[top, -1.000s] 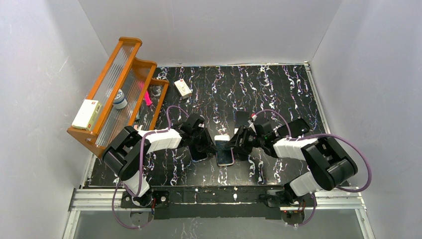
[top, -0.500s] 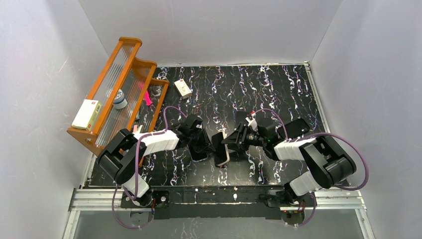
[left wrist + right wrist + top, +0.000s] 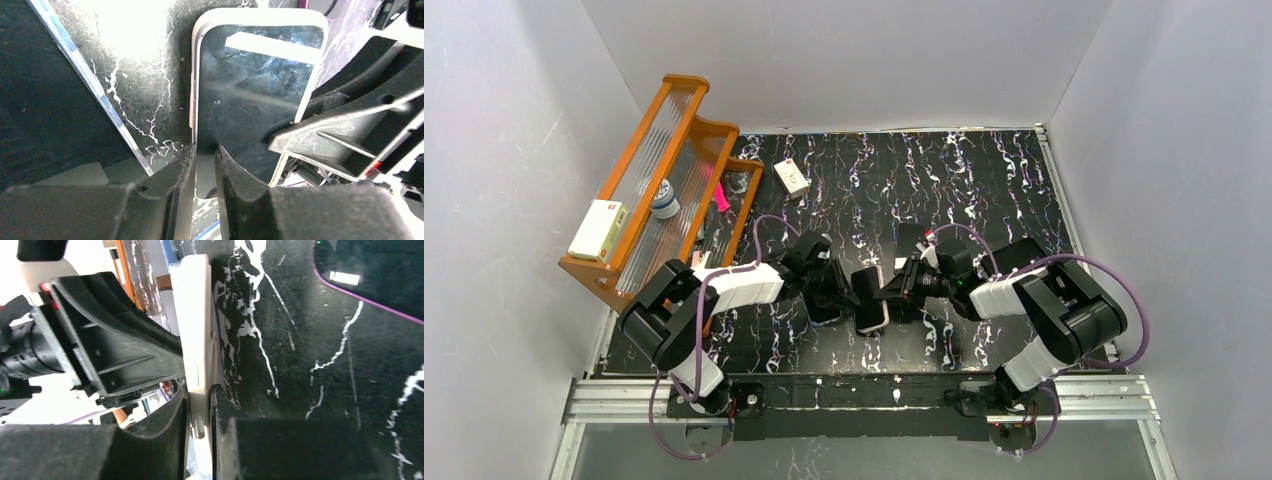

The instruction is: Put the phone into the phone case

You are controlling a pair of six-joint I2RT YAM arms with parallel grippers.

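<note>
At the middle of the counter [image 3: 984, 170] the phone [image 3: 250, 95] lies no more flat; it is now tilted up on edge; only the right gripper [image 3: 201, 392] has jaws clamped on it, the left gripper's slightly open fingertips just touch it; I judge the fitting is still ahead.

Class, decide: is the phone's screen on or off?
Off: the phone shows dark glass with only reflections in the left wrist view.

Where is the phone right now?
In the top view the phone is near the front centre of the table, with the left pincer just touching its left edge and the right pincer clamped on its right.
</note>
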